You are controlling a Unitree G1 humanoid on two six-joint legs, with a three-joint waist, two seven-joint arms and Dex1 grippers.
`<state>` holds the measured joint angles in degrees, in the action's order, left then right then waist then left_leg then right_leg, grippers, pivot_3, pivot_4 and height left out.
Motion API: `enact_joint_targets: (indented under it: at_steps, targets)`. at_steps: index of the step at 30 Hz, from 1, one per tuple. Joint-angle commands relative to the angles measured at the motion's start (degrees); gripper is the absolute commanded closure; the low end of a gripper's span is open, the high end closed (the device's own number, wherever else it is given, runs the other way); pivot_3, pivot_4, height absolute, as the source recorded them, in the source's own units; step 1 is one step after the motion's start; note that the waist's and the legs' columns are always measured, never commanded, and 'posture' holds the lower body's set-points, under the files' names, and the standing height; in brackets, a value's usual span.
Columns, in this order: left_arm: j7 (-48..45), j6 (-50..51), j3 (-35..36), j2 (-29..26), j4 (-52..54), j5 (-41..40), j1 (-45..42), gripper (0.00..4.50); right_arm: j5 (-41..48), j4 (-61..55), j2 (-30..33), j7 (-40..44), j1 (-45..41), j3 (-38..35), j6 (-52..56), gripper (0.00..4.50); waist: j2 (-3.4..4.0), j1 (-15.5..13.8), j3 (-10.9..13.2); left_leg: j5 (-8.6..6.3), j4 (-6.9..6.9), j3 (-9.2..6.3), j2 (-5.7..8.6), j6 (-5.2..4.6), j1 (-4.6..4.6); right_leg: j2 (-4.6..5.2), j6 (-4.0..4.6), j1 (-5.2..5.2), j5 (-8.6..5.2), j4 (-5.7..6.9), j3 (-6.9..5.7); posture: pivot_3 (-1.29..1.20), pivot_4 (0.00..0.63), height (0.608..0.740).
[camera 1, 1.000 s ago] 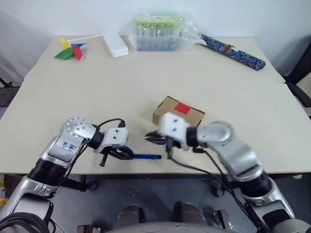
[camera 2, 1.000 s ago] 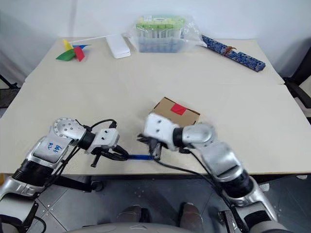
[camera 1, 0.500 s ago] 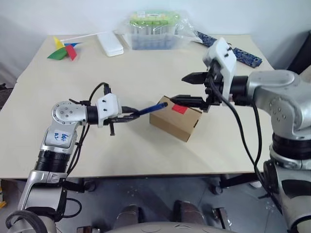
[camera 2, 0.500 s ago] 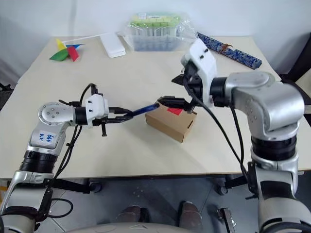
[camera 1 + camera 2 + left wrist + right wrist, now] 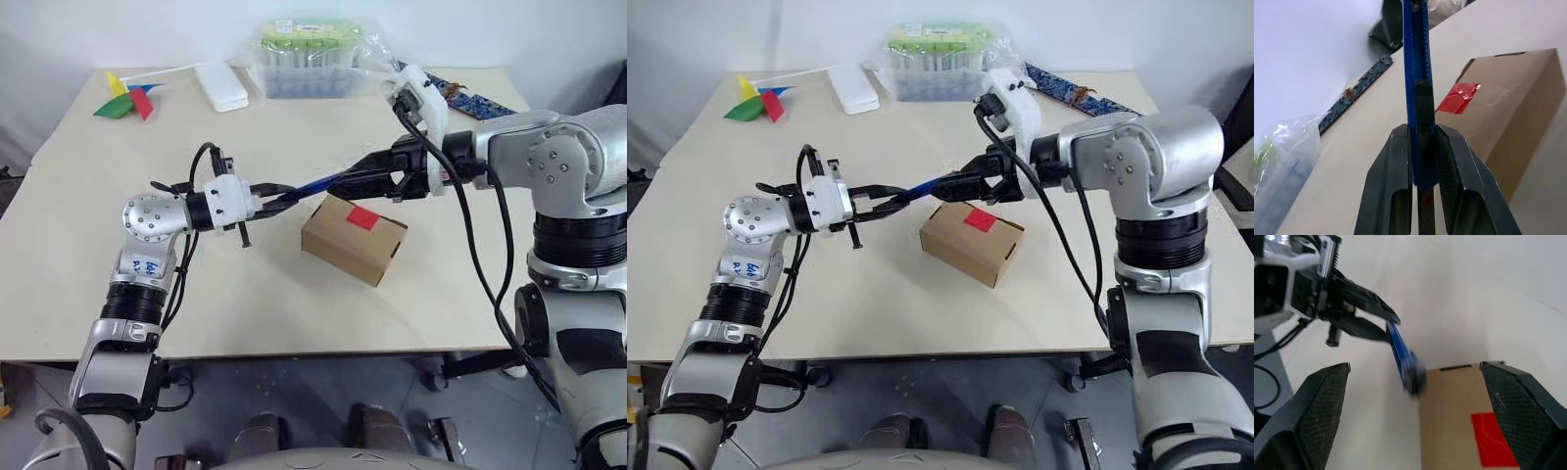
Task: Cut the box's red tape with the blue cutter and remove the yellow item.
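Clamping the blue cutter (image 5: pixel 313 186) by its blade end, my left gripper (image 5: pixel 263 197) holds it above the table (image 5: pixel 245 284), long axis running left to right, rear end aimed right and slightly far. My right gripper (image 5: pixel 965 183) hangs at that rear end, fingers spread wide. Just near of the rear end sits the box (image 5: pixel 354 238), its red tape (image 5: pixel 366 217) facing up.

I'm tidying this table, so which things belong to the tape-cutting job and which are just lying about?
In use: blue cutter, held by the left gripper; box; red tape.

Lying about: paper pinwheel, white case, clear plastic tub, patterned strip.
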<state>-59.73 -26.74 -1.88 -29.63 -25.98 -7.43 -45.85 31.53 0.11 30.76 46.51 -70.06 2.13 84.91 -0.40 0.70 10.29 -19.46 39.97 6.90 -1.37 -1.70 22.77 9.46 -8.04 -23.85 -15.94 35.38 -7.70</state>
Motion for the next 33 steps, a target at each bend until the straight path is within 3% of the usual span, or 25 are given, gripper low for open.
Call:
enact_joint_targets:
  at_steps: [1,18,21,31,32,33]
  targets:
    - [-1.0,-1.3,-0.2,0.3,0.6,-1.5,-0.8,4.12,1.2,0.3,-0.6,-0.2,-2.5,-0.3,-1.4,0.05,0.00,0.0,0.0,0.00,0.00,-0.01,0.01,0.00,0.02,0.00,0.00,0.00,0.00,-0.03,-0.01,0.00,0.150,0.740]
    - [0.0,2.1,1.0,1.1,3.7,-3.7,-0.7,4.12,2.5,4.2,-3.6,-1.5,-3.3,1.0,-2.9,0.05,0.00,0.9,0.0,0.01,-0.01,-0.11,0.01,0.02,0.11,0.00,-0.02,-0.02,0.01,-0.08,-0.10,0.00,0.150,0.740]
    - [0.1,3.1,1.2,0.9,4.5,-4.2,-0.5,4.12,2.7,4.7,-3.8,-1.7,-3.8,0.4,-2.9,0.65,0.00,0.9,0.0,0.01,0.00,-0.12,0.01,0.02,0.12,0.00,-0.03,-0.02,0.01,-0.08,-0.10,0.00,0.150,0.740]
    - [-0.7,3.3,1.1,-0.2,5.1,-4.7,0.9,4.12,3.2,4.0,-0.6,-0.1,-3.3,1.9,-3.4,4.10,0.00,0.9,0.0,0.01,-0.01,-0.13,0.02,0.02,0.14,0.00,-0.03,-0.02,0.01,-0.11,-0.10,0.00,0.150,0.740]
    - [-0.7,3.3,1.1,-0.4,4.9,-4.7,0.9,4.12,3.2,4.2,-0.2,0.0,-3.3,2.1,-3.6,4.36,0.00,0.9,0.0,0.01,-0.01,-0.13,0.01,0.02,0.14,0.00,-0.03,-0.02,0.01,-0.12,-0.10,0.00,0.150,0.740]
    - [-0.7,3.5,1.1,-0.5,4.8,-4.7,0.9,4.12,3.1,4.5,0.1,0.1,-3.5,2.3,-3.8,4.33,0.00,0.9,0.0,0.01,-0.01,-0.13,0.02,0.02,0.14,0.00,-0.03,-0.02,0.01,-0.12,-0.11,0.00,0.150,0.740]
